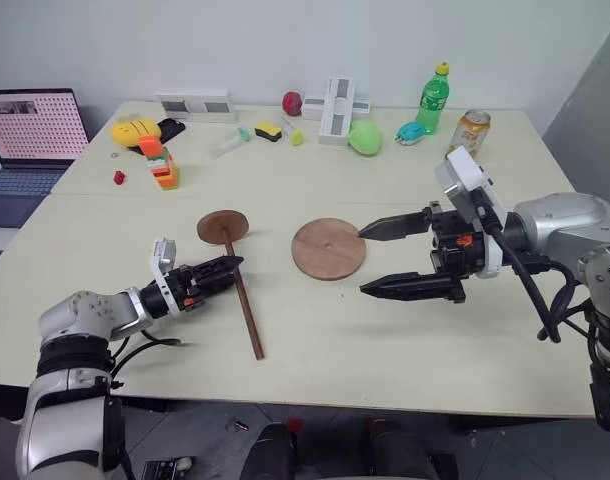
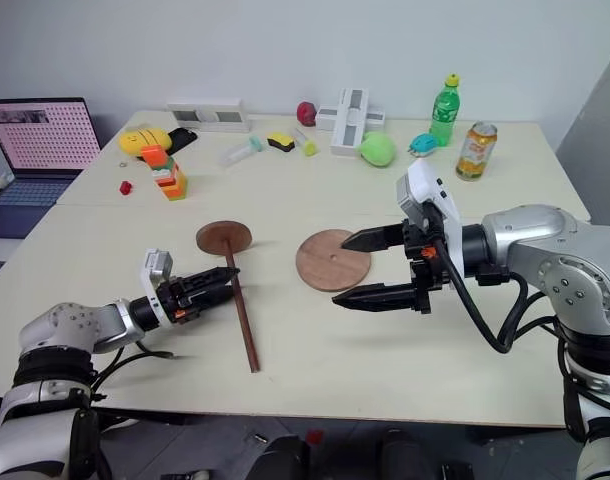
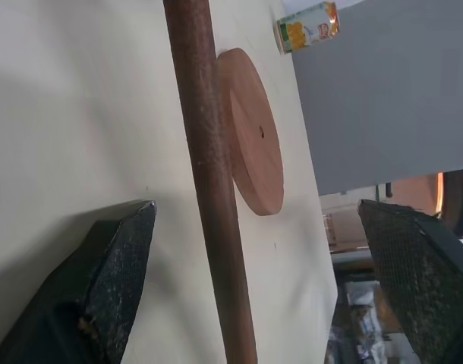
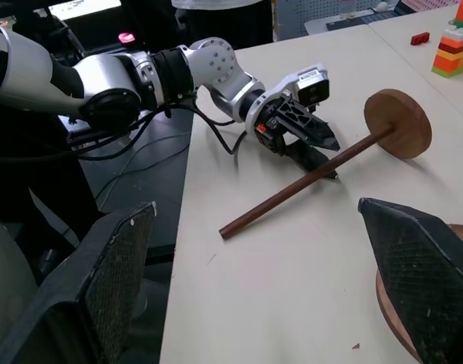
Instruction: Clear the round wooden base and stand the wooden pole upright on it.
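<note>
The round wooden base [image 1: 328, 248] lies flat mid-table with a small centre hole and nothing on it. The wooden pole [image 1: 245, 305] lies on the table to its left, with its small end disc [image 1: 223, 227] at the far end. My left gripper [image 1: 233, 266] is open and low at the pole's middle. In the left wrist view the pole [image 3: 212, 189] passes between the spread fingers [image 3: 118, 258], ungripped. My right gripper [image 1: 380, 258] hovers open at the base's right edge, holding nothing. The right wrist view shows the pole [image 4: 307, 178] and left gripper [image 4: 311, 140].
Along the table's far side stand a green bottle [image 1: 435, 98], a can [image 1: 470, 130], a green ball [image 1: 365, 138], white blocks [image 1: 337, 108], a yellow toy [image 1: 135, 130] and a stack of coloured bricks [image 1: 163, 165]. A laptop [image 1: 30, 130] sits at the far left.
</note>
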{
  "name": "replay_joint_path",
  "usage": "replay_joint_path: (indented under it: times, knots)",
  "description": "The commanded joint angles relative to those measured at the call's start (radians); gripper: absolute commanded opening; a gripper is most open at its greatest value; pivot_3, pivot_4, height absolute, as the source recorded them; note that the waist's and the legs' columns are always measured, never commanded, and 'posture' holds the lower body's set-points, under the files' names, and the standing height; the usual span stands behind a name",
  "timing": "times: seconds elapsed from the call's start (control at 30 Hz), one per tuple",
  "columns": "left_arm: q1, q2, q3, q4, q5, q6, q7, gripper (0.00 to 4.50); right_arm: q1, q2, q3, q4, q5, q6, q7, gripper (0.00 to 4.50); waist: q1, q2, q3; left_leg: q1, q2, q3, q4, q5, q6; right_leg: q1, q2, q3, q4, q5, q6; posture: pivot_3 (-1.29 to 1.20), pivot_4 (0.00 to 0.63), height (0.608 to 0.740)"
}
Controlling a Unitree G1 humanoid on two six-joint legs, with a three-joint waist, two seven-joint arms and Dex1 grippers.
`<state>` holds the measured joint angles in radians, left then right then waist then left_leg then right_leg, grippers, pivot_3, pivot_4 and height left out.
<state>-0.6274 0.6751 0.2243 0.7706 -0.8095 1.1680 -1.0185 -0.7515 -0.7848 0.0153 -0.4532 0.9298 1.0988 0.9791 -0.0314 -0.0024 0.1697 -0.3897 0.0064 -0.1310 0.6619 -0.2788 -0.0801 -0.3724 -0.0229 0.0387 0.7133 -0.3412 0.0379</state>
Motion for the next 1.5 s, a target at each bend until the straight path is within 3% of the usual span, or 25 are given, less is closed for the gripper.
replay_joint_path:
  times: [0.03, 0.23, 0.37, 0.77, 0.97, 1.4, 1.5]
  knots:
    - [-0.067, -0.017, -0.046, 0.159, 0.095, 0.036, -0.003, 4.44, 0.003, -0.014, -0.036, -0.038, 0.033, 0.000, -0.012, 4.50, 0.001, 0.000, 0.000, 0.000, 0.000, 0.000, 0.000, 0.000, 0.000, 0.000, 0.000, 0.000, 0.000, 0.000, 0.000, 0.00, 0.150, 0.740]
    - [-0.072, 0.015, -0.245, 0.150, 0.233, 0.026, -0.222, 4.44, 0.016, -0.026, -0.049, -0.058, 0.054, 0.010, -0.037, 4.50, -0.004, 0.001, 0.000, 0.000, 0.000, 0.000, 0.000, 0.000, 0.000, 0.000, 0.000, 0.000, 0.000, 0.000, 0.000, 0.00, 0.150, 0.740]
    - [-0.089, 0.025, -0.313, 0.159, 0.293, -0.016, -0.331, 4.44, 0.023, -0.033, -0.057, -0.065, 0.074, 0.015, -0.057, 4.50, -0.010, 0.001, -0.001, 0.000, 0.000, 0.001, -0.002, 0.000, 0.000, 0.000, 0.000, 0.001, -0.002, -0.001, 0.001, 0.00, 0.150, 0.740]
    - [-0.106, -0.004, -0.363, 0.214, 0.415, -0.090, -0.442, 4.44, 0.025, -0.043, -0.058, -0.066, 0.093, 0.015, -0.084, 4.50, -0.016, 0.002, -0.001, 0.000, 0.000, 0.001, -0.002, 0.000, 0.000, 0.000, 0.000, 0.001, -0.003, -0.001, 0.001, 0.00, 0.150, 0.740]
    - [-0.110, -0.007, -0.361, 0.240, 0.452, -0.123, -0.461, 3.46, 0.023, -0.042, -0.055, -0.064, 0.095, 0.014, -0.088, 4.50, -0.017, 0.003, -0.002, 0.000, 0.000, 0.001, -0.002, 0.000, 0.000, 0.000, 0.000, 0.001, -0.003, -0.001, 0.001, 0.00, 0.150, 0.740]
    - [-0.124, -0.015, -0.338, 0.282, 0.494, -0.160, -0.470, 0.82, 0.022, -0.040, -0.057, -0.064, 0.099, 0.015, -0.096, 4.50, -0.026, 0.005, -0.003, 0.000, 0.000, 0.001, -0.002, 0.000, 0.001, 0.000, 0.000, 0.001, -0.003, -0.001, 0.001, 0.00, 0.150, 0.740]
    - [-0.127, -0.015, -0.336, 0.285, 0.501, -0.164, -0.472, 0.43, 0.021, -0.040, -0.057, -0.064, 0.101, 0.016, -0.097, 4.50, -0.027, 0.005, -0.003, 0.003, 0.000, 0.002, -0.002, 0.000, 0.001, 0.001, 0.000, 0.002, -0.001, -0.001, 0.001, 0.00, 0.150, 0.740]
